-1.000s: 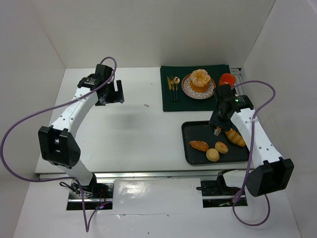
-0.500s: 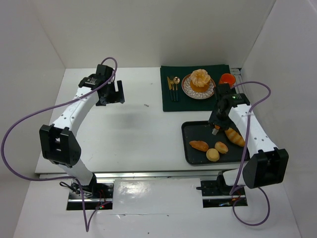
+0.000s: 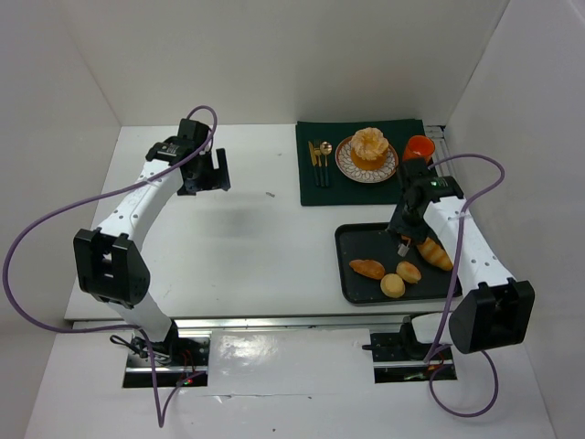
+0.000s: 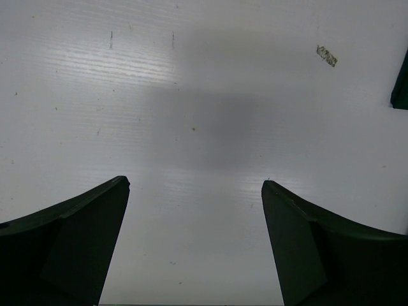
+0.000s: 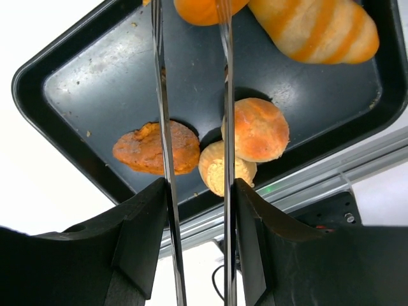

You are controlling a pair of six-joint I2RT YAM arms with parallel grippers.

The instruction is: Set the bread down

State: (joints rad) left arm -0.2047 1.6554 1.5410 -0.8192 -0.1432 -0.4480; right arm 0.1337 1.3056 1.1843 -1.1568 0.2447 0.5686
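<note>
The bread point(image 3: 368, 146), a domed orange-golden bun with paler ridges, sits on a patterned plate point(image 3: 345, 165) on the dark green mat point(image 3: 315, 187) at the back. My right gripper point(image 3: 409, 216) is over the black tray point(image 3: 345, 265), well short of the bread. It is part open around metal tongs point(image 5: 159, 95), whose two blades run up between its fingers point(image 5: 199, 185). An orange piece point(image 5: 197, 9) shows between the blade tips at the frame's top edge; I cannot tell whether it is gripped. My left gripper point(image 3: 215, 171) is open and empty over bare table point(image 4: 194, 182).
The tray holds a striped long roll point(image 3: 433, 253), a flat oval brown roll point(image 3: 368, 268) and two small yellow buns point(image 3: 409, 272) point(image 3: 392, 286). An orange cup point(image 3: 419, 147) stands right of the plate, gold cutlery point(image 3: 319, 157) left of it. White walls close in the sides.
My right arm has shifted slightly toward the near edge, and the tong tips have moved a little further over the tray. The left arm and the bread have not moved.
</note>
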